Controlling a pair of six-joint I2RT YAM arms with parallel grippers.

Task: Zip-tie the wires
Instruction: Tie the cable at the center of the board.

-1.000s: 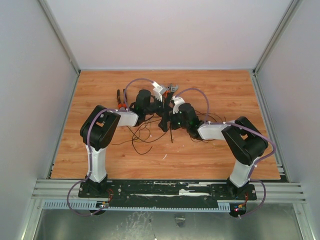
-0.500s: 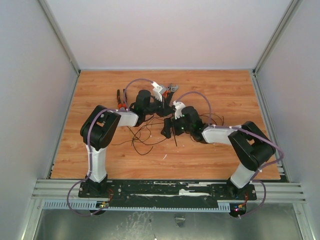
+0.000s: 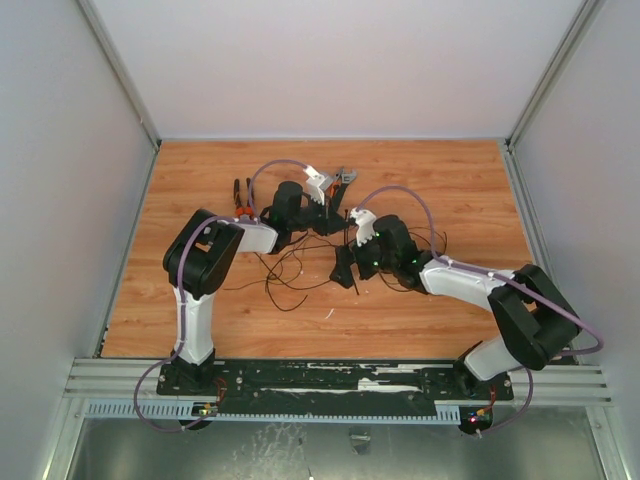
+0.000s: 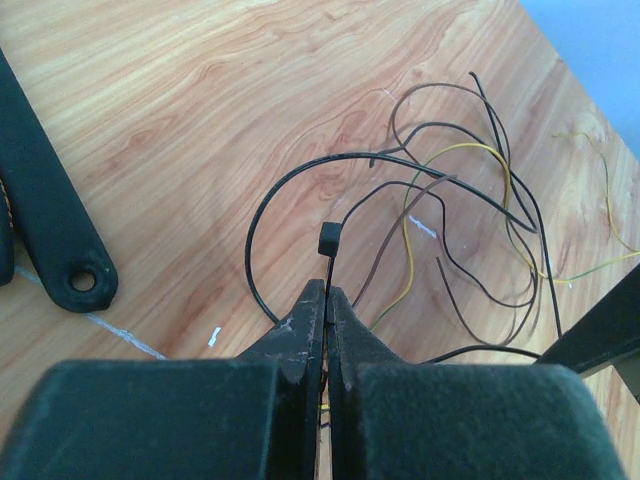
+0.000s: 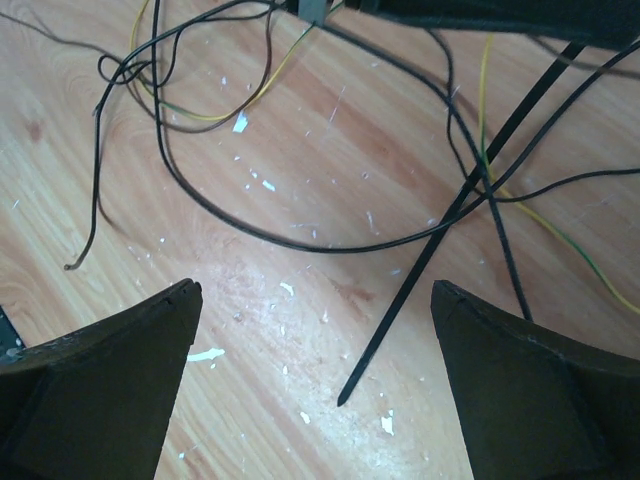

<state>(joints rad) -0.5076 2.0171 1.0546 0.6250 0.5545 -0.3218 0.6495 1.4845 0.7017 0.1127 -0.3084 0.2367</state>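
Swung outward since a second ago, the right arm (image 3: 528, 312) now has its elbow close to the right edge of the table (image 3: 450, 330), and the right gripper (image 3: 345, 268) has drawn back toward the bases; the left arm (image 3: 205, 260) has not shifted.

The left gripper (image 4: 326, 292) is pinched tight on the zip tie (image 4: 328, 240) just below its square head, with the strip passing between the fingertips. The right gripper's jaws stand wide apart and hold nothing. In its wrist view the strip's free tip points down between the two fingers, touching neither.

The wires (image 4: 450, 210) lie in loose loops on the wood mid-table, under and between both wrists, and some strands cross the strip.

Bare wood runs along the near edge and out to the front corners on both sides. The pliers (image 3: 240, 193) lie beside the left forearm, toward the back — well apart from the wires. Walls close in the left, right and far edges.
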